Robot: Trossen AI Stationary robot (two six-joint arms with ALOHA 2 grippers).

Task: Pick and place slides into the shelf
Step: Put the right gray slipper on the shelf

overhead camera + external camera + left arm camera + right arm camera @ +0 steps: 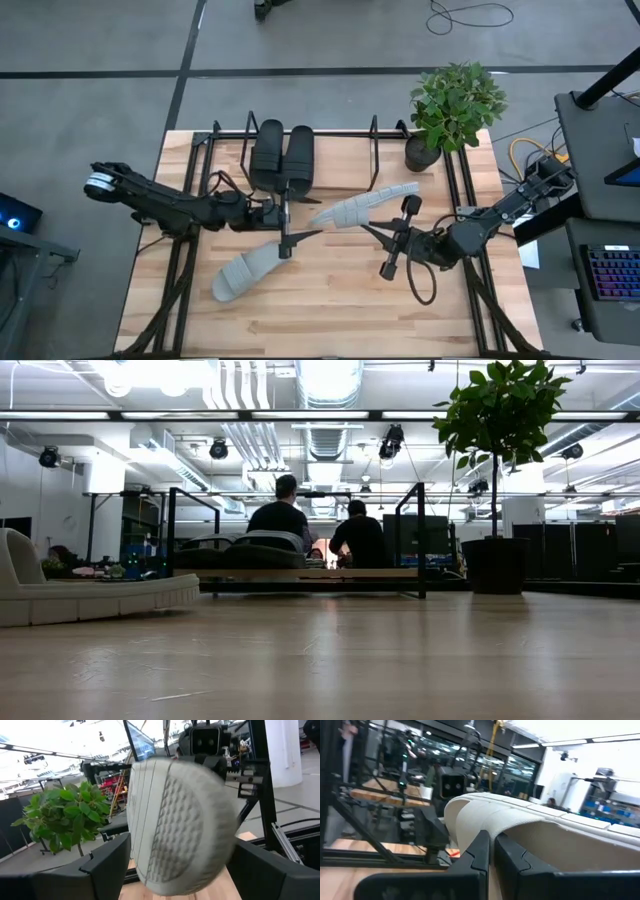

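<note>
Left fingers (283,222) spread wide around one end of a light grey slide (363,207), right fingers (393,238) clenched on its strap | slide held off the bench (330,300), long axis running from left gripper toward the plant (455,105) | second light grey slide (250,270) lies diagonal on bench | two dark slides (282,155) on the shelf (375,140), toes pointing away from arms

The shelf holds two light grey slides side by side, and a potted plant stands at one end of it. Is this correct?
Not quite. The high view shows that the two slides in the shelf are black, not light grey. The rest is correct: they sit side by side, and the potted plant stands at one end of it.
</note>
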